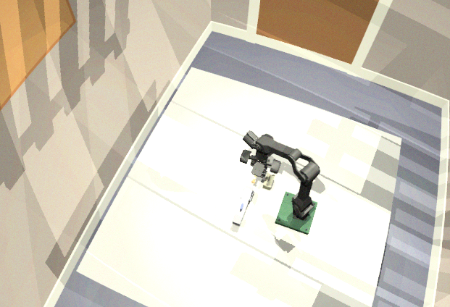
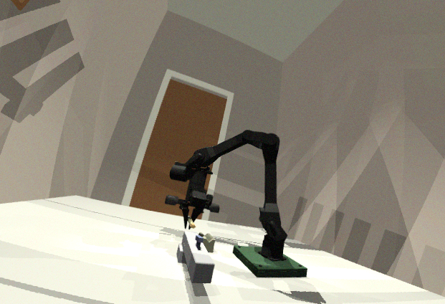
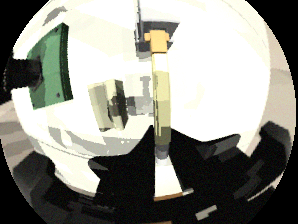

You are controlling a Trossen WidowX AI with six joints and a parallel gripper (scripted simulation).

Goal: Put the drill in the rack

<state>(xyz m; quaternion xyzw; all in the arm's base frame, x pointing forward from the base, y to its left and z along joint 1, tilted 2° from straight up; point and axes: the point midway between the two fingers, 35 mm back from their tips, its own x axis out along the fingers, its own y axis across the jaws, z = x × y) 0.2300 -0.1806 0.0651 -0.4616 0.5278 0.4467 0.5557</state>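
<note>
Above white table (image 1: 182,232), tool (image 3: 161,152) pinches drill (image 3: 160,99) lengthwise.

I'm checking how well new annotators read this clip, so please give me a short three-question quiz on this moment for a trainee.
1. True or false: the black parallel-jaw gripper is shut on the slim pale-yellow drill with an orange tip.
2. Multiple choice: the drill is (A) lying in the long pale-grey rack block, (B) held in the air above the table, (C) stuck in the small beige block.
3. Short answer: what colour is the square base plate under the arm?

Key: 1 true; 2 B; 3 green.
</note>
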